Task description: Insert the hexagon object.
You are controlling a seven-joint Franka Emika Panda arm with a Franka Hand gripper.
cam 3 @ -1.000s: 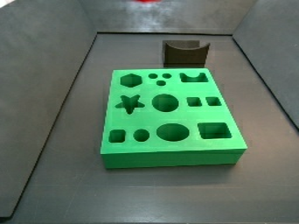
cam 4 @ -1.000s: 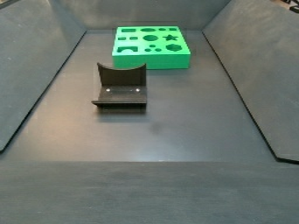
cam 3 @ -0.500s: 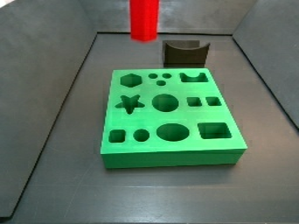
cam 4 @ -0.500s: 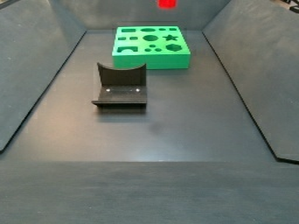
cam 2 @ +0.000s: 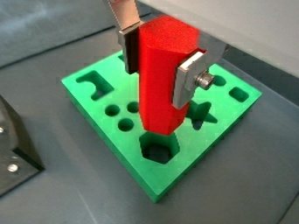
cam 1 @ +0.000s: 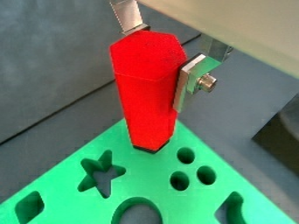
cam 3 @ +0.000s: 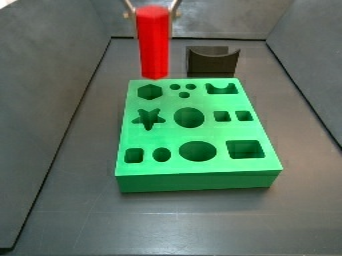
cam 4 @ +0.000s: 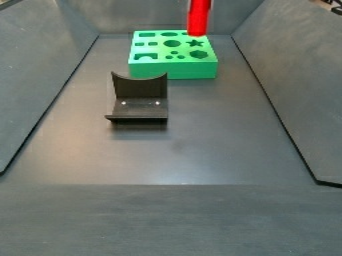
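**Peg in grip above the board, insertion not yet made**

Wrist view: my gripper [cam 1: 160, 63] is clamped on the hexagon object [cam 1: 146, 87], one silver finger [cam 1: 193, 80] flat against a facet, the other at the far top edge. The peg hangs upright, its lower end just over a corner of the green board [cam 1: 117, 188]. The target hole is hidden behind the peg here; the star hole [cam 1: 100, 170] and three small round holes show nearby.

Wrist view: the same grip [cam 2: 158, 54] on the peg [cam 2: 163, 79]. This angle shows what the other hides: a hexagonal hole [cam 2: 156, 148] at the board's [cam 2: 105, 114] corner, directly below the peg's tip and apparently empty. I cannot tell whether the tip touches the rim.

Side view: the peg [cam 3: 152, 42] stands vertical over the board's [cam 3: 194, 180] far edge, its lower end close above the surface. My fingers are almost out of frame. The fixture [cam 3: 213, 59] stands behind the board.

Side view: only the peg's lower part [cam 4: 198, 18] shows, over the board [cam 4: 174, 55]; the fixture [cam 4: 138, 98] sits well apart.

Judgement: pick-up and carry done; final alignment, lowering and release remain.
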